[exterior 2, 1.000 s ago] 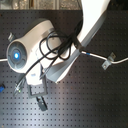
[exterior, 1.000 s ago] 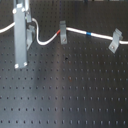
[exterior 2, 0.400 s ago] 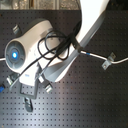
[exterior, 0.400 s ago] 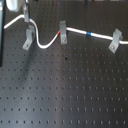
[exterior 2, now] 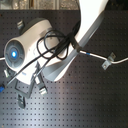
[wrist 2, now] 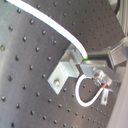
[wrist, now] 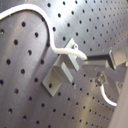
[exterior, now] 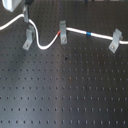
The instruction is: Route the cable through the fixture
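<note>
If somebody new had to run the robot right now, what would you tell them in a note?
Gripper: right above the fixture; shut on the cable.
Cable: is held in the gripper's fingers by the fixture's forked top, sags, then runs past the upright clip and the far clip.
Done: cable is up at the fixture, not yet in the notch.
Left: bring the cable into the notch, then let go.

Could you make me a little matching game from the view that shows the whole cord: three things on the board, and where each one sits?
In the first exterior view:
1. red band
2. blue band
3. leaning clip

a. at the first exterior view's left, cord held up beside its top
b. right beside the middle clip
c. on the cord between the middle clip and the right clip

Pairs: 1-b, 2-c, 3-a
</note>
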